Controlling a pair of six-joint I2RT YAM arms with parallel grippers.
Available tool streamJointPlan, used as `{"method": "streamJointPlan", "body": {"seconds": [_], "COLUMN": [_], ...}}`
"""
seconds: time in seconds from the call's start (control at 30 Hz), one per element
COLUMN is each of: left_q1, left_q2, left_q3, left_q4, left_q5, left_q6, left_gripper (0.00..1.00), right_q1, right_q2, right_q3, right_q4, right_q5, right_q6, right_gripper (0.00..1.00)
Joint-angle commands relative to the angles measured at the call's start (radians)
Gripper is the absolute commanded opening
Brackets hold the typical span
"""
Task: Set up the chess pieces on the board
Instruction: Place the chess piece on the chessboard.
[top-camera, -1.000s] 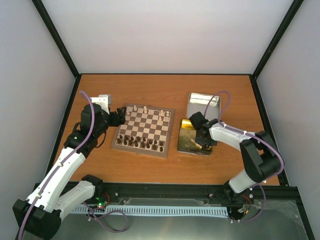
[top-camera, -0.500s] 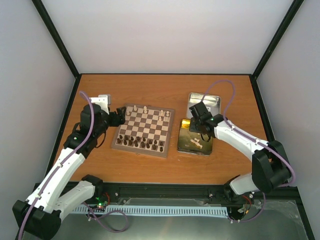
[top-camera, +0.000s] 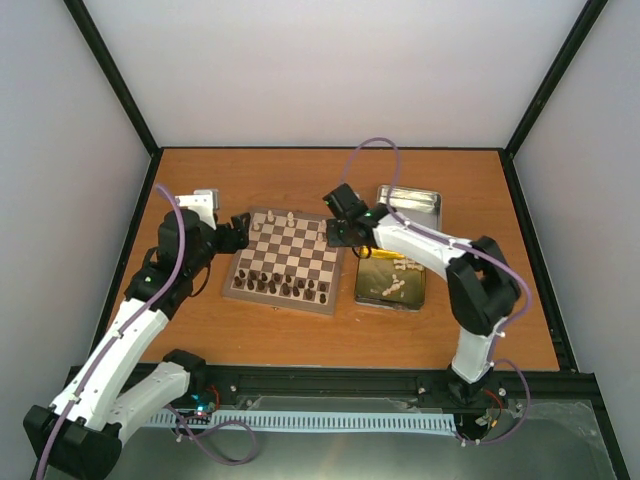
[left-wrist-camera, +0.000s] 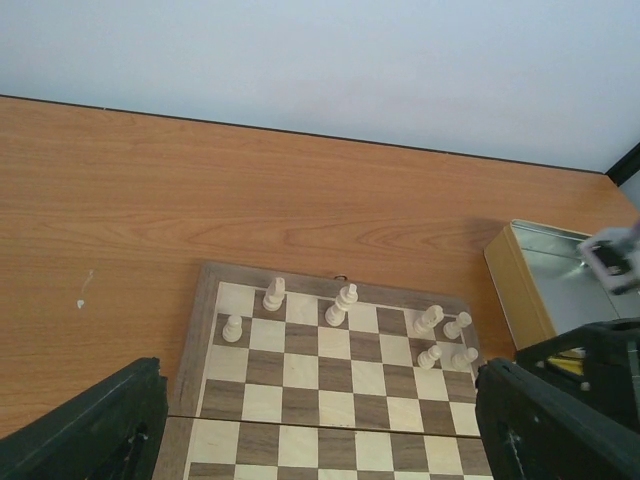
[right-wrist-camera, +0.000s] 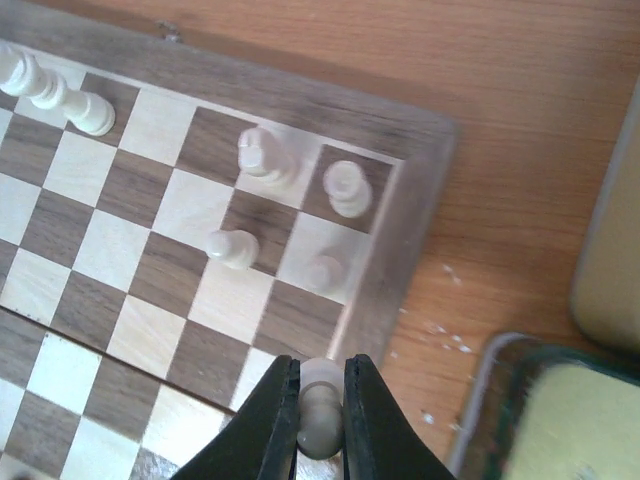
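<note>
The dark brown pieces (top-camera: 280, 287) stand in a loose line on the near rows of the board (top-camera: 290, 258). The left gripper (left-wrist-camera: 320, 425) hangs at the left edge of the board. Its jaws are far apart with nothing in them, and bare checks show in the gap. The right gripper (right-wrist-camera: 320, 425) is at the right edge, pressed tight on one cream-white piece (right-wrist-camera: 320, 395) just inside the tan border. Other cream-white pieces stand close to it. The gold tin (top-camera: 372, 285) lies just beside this edge. Several cream-white chess pieces (left-wrist-camera: 273, 293) stand on the two far rows, four of them near the right corner. The silver lid (top-camera: 420, 203) lies beyond the tin, and the wooden table (top-camera: 300, 175) is behind the board.
</note>
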Motion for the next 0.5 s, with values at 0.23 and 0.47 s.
{"method": "streamJointPlan", "body": {"seconds": [0.23,0.47], "left_q1": [0.0,0.0], "left_q2": [-0.024,-0.026], "left_q3": [0.018,0.018], "left_q4": [-0.016,-0.015], "left_q5": [-0.026,-0.03], "left_q6": [0.011,0.012], "left_gripper": [0.85,0.85], "right_q1": [0.114,0.124], "right_q2": [0.24,0.341], "right_q3": [0.31,0.423], "right_q4": [-0.124,-0.158], "right_q5": [0.024,0.067], "right_q6": [-0.063,-0.069], "right_gripper": [0.11,0.12]}}
